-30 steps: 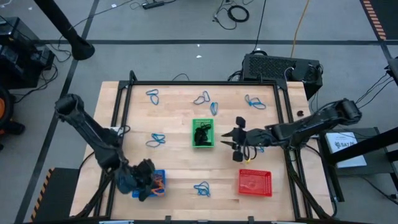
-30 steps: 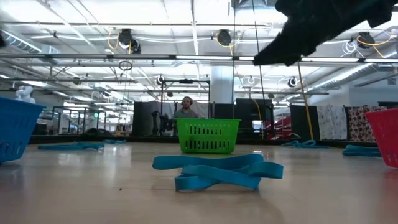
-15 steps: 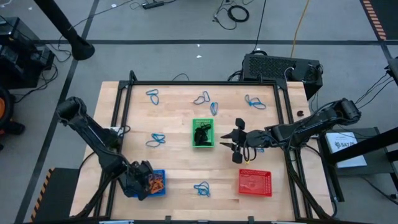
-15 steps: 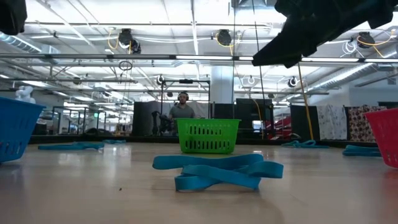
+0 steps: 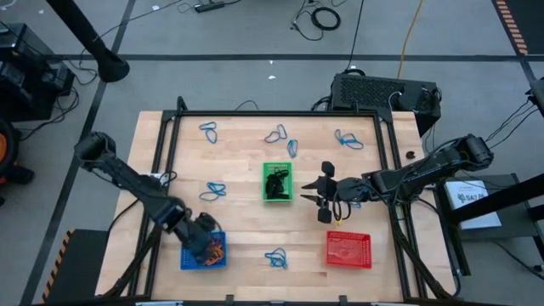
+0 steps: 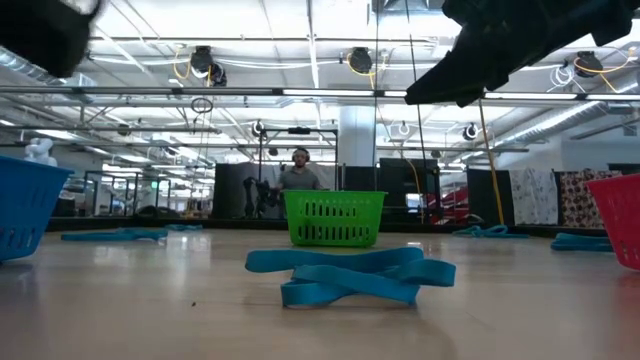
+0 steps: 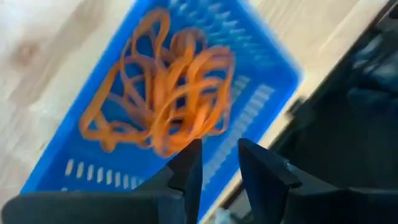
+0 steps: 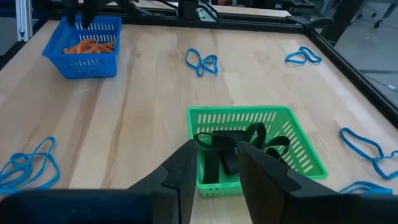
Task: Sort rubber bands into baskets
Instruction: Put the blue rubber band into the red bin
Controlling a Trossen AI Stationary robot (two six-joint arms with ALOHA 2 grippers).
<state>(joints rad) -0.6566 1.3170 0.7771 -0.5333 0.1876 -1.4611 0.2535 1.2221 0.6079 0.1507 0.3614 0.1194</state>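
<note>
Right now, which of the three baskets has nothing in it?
The red basket, at the table's front right, shows only bare mesh. The blue basket holds orange bands; the green basket holds black bands.

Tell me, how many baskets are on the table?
3. The blue basket sits near the table's front-left corner, the green basket is in the middle, and the red basket sits front-right. No more seem hidden.

Open industrial lab hall: exposed ceiling trusses [image 6: 300,95], strip lights, floor cables [image 5: 323,17].
</note>
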